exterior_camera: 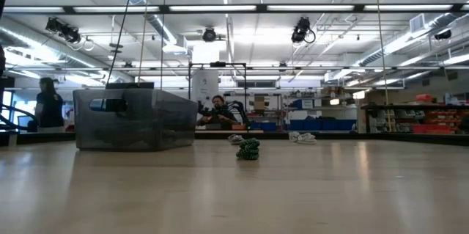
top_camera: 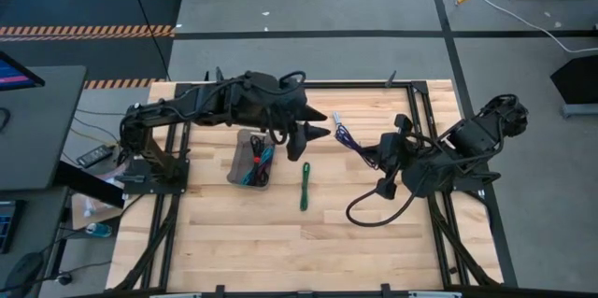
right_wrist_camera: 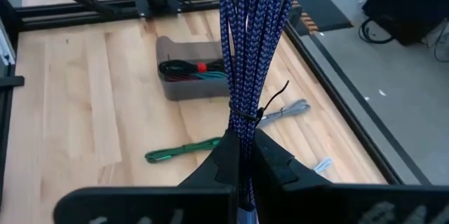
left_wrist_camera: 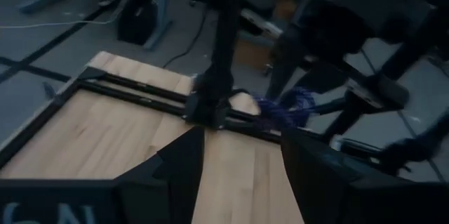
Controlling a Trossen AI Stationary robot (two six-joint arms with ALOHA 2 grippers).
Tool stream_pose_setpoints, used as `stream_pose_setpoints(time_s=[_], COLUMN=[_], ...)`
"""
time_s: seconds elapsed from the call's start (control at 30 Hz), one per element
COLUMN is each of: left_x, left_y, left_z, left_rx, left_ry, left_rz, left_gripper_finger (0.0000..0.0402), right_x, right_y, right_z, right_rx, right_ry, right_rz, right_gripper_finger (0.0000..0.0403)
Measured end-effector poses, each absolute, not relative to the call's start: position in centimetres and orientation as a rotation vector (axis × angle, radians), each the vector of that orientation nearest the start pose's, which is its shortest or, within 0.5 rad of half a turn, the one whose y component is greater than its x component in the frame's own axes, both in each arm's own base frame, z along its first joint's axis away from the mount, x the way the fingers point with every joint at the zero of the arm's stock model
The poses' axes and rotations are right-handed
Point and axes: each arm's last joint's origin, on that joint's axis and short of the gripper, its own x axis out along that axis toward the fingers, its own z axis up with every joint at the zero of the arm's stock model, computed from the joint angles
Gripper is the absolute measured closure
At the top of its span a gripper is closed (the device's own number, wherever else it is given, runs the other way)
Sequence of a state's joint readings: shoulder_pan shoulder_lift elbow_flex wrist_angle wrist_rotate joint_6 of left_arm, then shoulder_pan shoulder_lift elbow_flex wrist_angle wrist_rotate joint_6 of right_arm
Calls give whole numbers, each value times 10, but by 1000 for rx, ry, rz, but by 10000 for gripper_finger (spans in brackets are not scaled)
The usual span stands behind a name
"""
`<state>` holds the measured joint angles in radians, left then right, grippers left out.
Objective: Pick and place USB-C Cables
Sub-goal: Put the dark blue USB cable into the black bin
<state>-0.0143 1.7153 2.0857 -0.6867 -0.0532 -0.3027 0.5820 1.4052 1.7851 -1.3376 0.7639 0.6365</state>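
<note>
The right gripper (right_wrist_camera: pixel 240 155) is clamped on the purple cable (right_wrist_camera: pixel 254 34), a bundle cinched by a thin tie; in the high view it hangs right of centre. The green cable (top_camera: pixel 305 186) lies on the table (top_camera: pixel 234 242) near the middle, just right of the grey tray (top_camera: pixel 235 169) already holding several cables. The left gripper (top_camera: pixel 327 131) hovers with jaws wide and empty to the right of the tray. These bundles look light, soft and floppy; pinching near the tie seems safest
</note>
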Motion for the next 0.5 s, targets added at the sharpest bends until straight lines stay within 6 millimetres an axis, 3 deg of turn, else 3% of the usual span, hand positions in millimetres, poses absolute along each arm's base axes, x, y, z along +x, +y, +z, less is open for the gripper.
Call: stream_pose_setpoints(time_s=[0.13, 0.5], left_x=[356, 380], left_y=[-3, -14], left_z=[479, 460], left_rx=[-296, -353], left_ry=[312, 362], left_rz=[86, -5], left_gripper_finger=[182, 148], right_x=[206, 210], right_y=[111, 100], right_z=[438, 439], right_rx=[7, -57], right_ry=[650, 627], right_rz=[-389, -462], right_gripper_finger=[385, 385])
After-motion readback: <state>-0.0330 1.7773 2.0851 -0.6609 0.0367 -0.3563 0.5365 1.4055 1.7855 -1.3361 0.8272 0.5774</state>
